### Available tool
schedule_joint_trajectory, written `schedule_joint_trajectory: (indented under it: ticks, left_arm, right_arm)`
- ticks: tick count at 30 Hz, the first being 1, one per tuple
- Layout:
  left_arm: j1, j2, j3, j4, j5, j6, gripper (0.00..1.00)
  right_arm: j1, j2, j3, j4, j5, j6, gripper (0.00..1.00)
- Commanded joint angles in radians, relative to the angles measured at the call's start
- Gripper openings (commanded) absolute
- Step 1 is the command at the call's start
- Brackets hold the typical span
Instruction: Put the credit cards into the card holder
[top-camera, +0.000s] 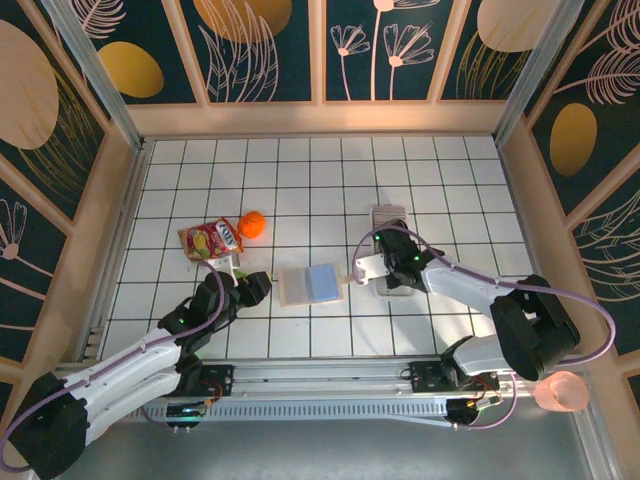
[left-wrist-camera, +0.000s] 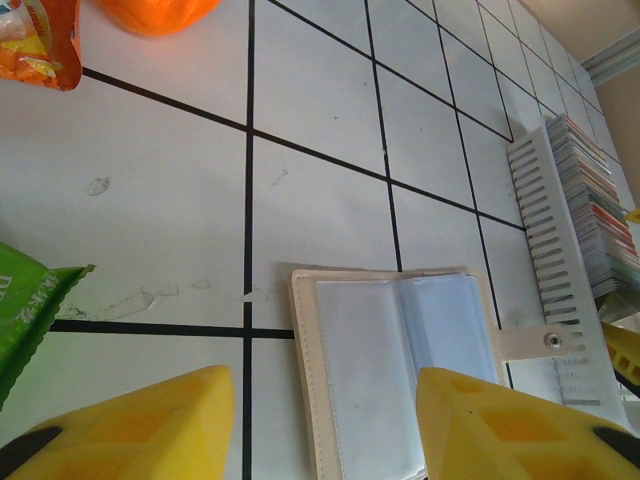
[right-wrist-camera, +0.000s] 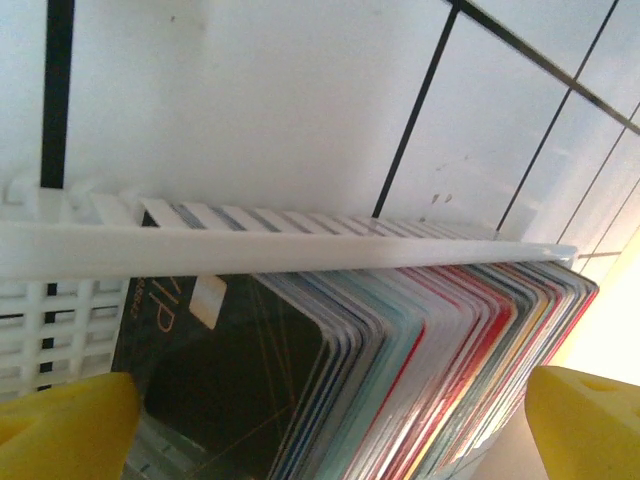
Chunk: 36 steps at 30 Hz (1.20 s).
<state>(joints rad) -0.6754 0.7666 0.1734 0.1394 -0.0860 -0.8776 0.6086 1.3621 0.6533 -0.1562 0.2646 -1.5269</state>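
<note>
Tiled counter (top-camera: 300, 180) bears the open holder (top-camera: 310, 285). Left of it, left tool (top-camera: 258, 288) sits half open, empty; right of it, right tool (right-wrist-camera: 322, 425) gapes wide astride cards (right-wrist-camera: 450, 320).

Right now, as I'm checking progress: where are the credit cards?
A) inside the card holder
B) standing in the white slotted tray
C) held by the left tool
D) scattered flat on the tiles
B: the credit cards stand packed in the white slotted tray, while the card holder lies open with no card showing in its sleeves.
</note>
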Motion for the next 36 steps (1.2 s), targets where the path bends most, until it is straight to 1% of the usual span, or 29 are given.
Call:
schedule_joint_trajectory:
  ticks: [1, 4, 10, 15, 17, 19, 22, 24, 27, 30, 36]
  left_arm:
    - [-0.007, -0.002, -0.012, 0.034, 0.009, -0.014, 0.5]
    - [-0.008, -0.001, -0.014, 0.035, 0.011, -0.015, 0.5]
    - [-0.009, 0.002, -0.016, 0.038, 0.014, -0.018, 0.5]
    - [-0.008, -0.001, -0.019, 0.038, 0.019, -0.021, 0.5]
    - [-0.008, -0.001, -0.02, 0.039, 0.019, -0.018, 0.5]
    - [-0.008, -0.002, -0.022, 0.039, 0.019, -0.019, 0.5]
    - [-0.008, 0.0, -0.023, 0.042, 0.018, -0.021, 0.5]
    - [-0.008, -0.001, -0.023, 0.043, 0.021, -0.022, 0.5]
    - [-0.008, 0.0, -0.023, 0.043, 0.022, -0.023, 0.49]
    - [-0.009, -0.001, -0.023, 0.042, 0.022, -0.024, 0.49]
    - [-0.008, -0.001, -0.025, 0.046, 0.024, -0.029, 0.48]
  right_arm:
    - [0.002, -0.026, 0.035, -0.051, -0.046, 0.049, 0.99]
    - [0.002, -0.022, 0.034, -0.045, -0.033, 0.044, 0.98]
    - [0.0, -0.018, 0.054, -0.063, -0.03, 0.053, 0.82]
    - [-0.002, -0.026, 0.061, -0.084, -0.024, 0.051, 0.78]
    - [-0.002, -0.027, 0.065, -0.095, -0.023, 0.047, 0.73]
    - [-0.001, -0.031, 0.066, -0.101, -0.021, 0.045, 0.66]
    - [-0.001, -0.039, 0.063, -0.107, -0.022, 0.045, 0.63]
    - [-0.002, -0.045, 0.06, -0.112, -0.023, 0.047, 0.58]
    - [-0.001, -0.053, 0.058, -0.115, -0.024, 0.048, 0.54]
    - [-0.002, -0.06, 0.055, -0.116, -0.027, 0.05, 0.46]
    - [-0.002, -0.064, 0.052, -0.116, -0.027, 0.051, 0.4]
